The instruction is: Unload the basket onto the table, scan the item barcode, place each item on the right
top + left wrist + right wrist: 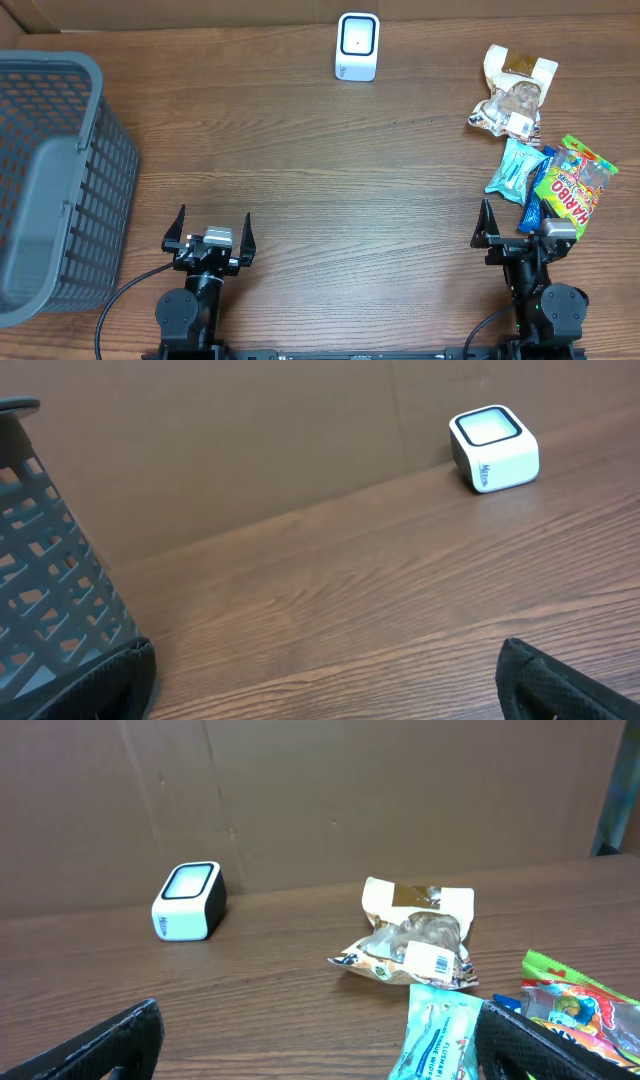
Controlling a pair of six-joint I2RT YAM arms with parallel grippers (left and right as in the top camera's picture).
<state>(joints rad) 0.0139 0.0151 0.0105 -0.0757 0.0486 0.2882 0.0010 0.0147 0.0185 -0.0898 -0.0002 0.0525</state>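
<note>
A white barcode scanner (pixel 357 46) stands at the back middle of the table, also seen in the left wrist view as scanner (pixel 493 449) and in the right wrist view as scanner (pixel 188 900). Several snack packs lie at the right: a cookie bag (pixel 514 101) with a barcode label, a teal wipes pack (pixel 515 169), a Haribo bag (pixel 573 187). My left gripper (pixel 208 236) rests open near the front left, nothing between its fingers. My right gripper (pixel 525 233) is open at the front right, just short of the wipes pack (pixel 440 1035) and Haribo bag (pixel 580 1003).
A grey plastic basket (pixel 55 180) fills the left side of the table, its wall (pixel 50 590) close to my left gripper. A blue wrapper (pixel 535 208) lies under the Haribo bag. A cardboard wall runs behind the table.
</note>
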